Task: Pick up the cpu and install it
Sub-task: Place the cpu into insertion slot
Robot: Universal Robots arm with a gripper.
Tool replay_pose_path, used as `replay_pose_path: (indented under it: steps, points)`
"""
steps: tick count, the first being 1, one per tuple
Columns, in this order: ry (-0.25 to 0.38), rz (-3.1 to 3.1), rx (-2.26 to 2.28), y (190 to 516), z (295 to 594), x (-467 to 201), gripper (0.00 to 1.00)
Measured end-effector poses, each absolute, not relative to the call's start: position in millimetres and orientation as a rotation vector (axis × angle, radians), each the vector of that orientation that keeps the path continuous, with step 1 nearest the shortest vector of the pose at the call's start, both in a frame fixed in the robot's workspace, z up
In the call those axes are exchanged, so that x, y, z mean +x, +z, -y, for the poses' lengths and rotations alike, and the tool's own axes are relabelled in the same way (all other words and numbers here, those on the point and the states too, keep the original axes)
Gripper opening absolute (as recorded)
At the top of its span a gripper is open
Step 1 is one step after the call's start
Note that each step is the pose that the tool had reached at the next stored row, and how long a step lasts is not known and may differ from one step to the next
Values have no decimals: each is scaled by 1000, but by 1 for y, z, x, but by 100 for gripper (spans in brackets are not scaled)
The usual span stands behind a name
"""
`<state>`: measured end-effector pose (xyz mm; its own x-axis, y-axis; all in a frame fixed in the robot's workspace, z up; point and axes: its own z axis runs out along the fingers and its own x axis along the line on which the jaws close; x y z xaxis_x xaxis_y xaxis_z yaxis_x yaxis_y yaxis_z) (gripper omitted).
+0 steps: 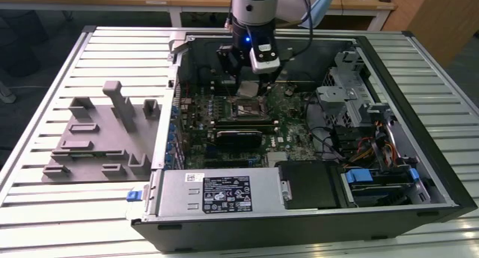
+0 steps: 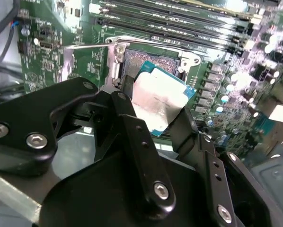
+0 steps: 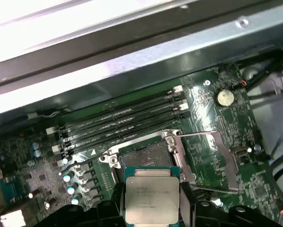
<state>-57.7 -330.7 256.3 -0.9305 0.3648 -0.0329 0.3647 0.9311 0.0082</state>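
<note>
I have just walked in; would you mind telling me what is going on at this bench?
A robot arm hangs over an open computer case lying on the table. Its tool is shut on the cpu, gripping it by two opposite edges, and holds it above the socket on the motherboard. The socket's frame is swung open, and the cpu is not yet seated in it.

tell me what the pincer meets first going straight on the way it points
Probably the open socket, met by the cpu that the pincer holds; nothing shows between them, though depth is unclear.
</note>
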Motion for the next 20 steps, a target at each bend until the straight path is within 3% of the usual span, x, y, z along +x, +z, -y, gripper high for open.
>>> replay_pose_path:
  steps: [20]
  points:
    - [-7, -2899, 1119, 255, 331, -58, 55]
